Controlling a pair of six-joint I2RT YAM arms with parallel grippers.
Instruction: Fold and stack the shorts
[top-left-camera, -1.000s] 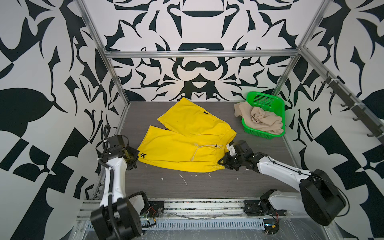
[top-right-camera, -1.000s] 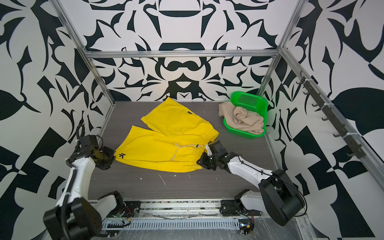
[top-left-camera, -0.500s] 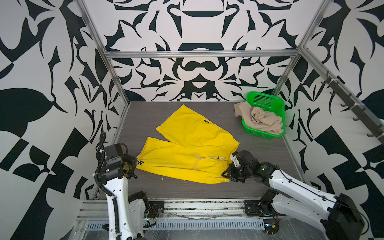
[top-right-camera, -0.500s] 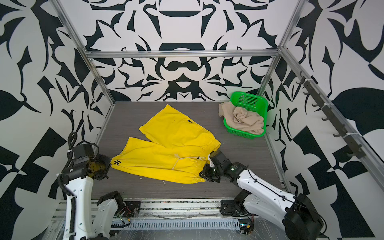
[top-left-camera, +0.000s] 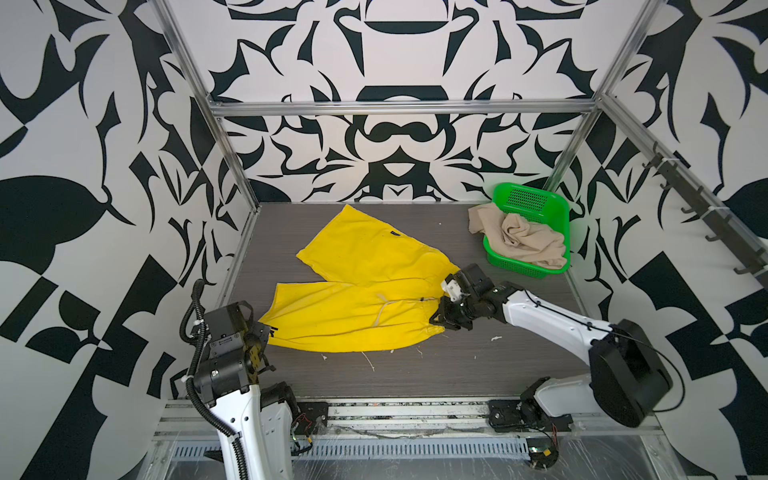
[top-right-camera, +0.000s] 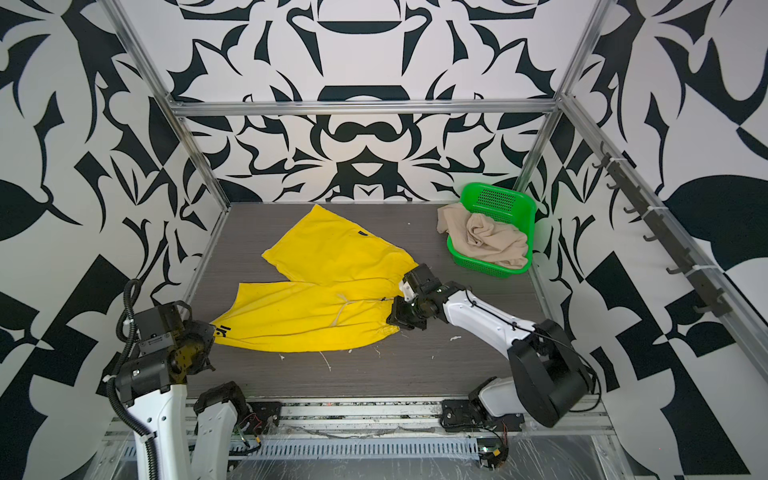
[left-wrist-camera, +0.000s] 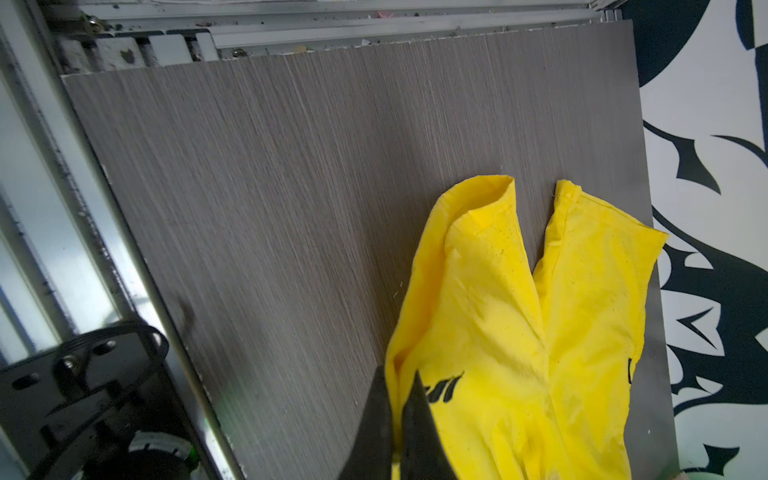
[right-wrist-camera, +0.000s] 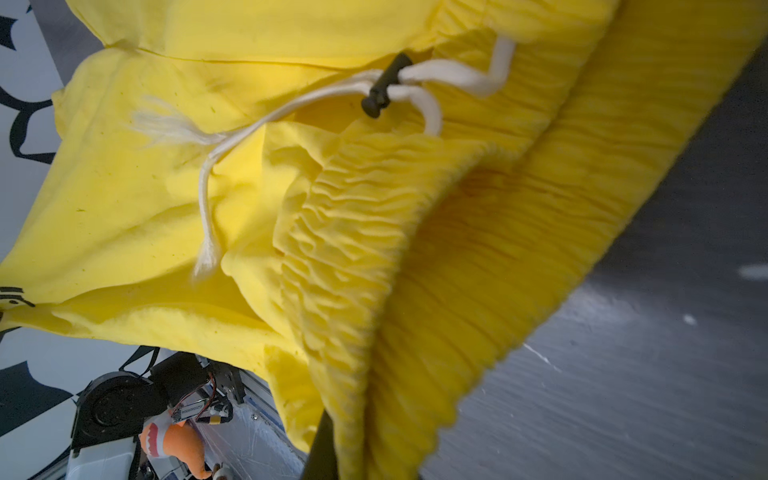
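Green perforated plastic basket (top-left-camera: 528, 199) sits far right on the grey wood-grain worktop (top-left-camera: 415, 374). Beige cloth shorts (top-left-camera: 523, 241) are bunched inside it, one end spilling over the left rim onto the worktop. Well apart from the basket, bright yellow cloth shorts (top-left-camera: 365, 291) are spread across the middle: one leg angled to the far left, the other running left along the near side, waistband to the right. Left gripper (top-left-camera: 262, 337) closed, pinching the hem corner of the near leg by the black logo. Right gripper (top-left-camera: 437, 321) closed on the gathered waistband at its near-right corner, with the cloth raised a bit off the surface in the right wrist view. White drawstring (right-wrist-camera: 249, 120) with black cord stopper (right-wrist-camera: 384, 85) lies loose on the front. White thread scraps (top-left-camera: 368, 359) on the bare strip just near of the shorts. Open worktop on the near side and between shorts and basket. Left arm sits right at the left edge by the aluminium frame posts (top-left-camera: 232, 166). Black-and-white patterned walls (top-left-camera: 395, 145) on three sides, dark hook rail (top-left-camera: 702, 208) on the right wall.
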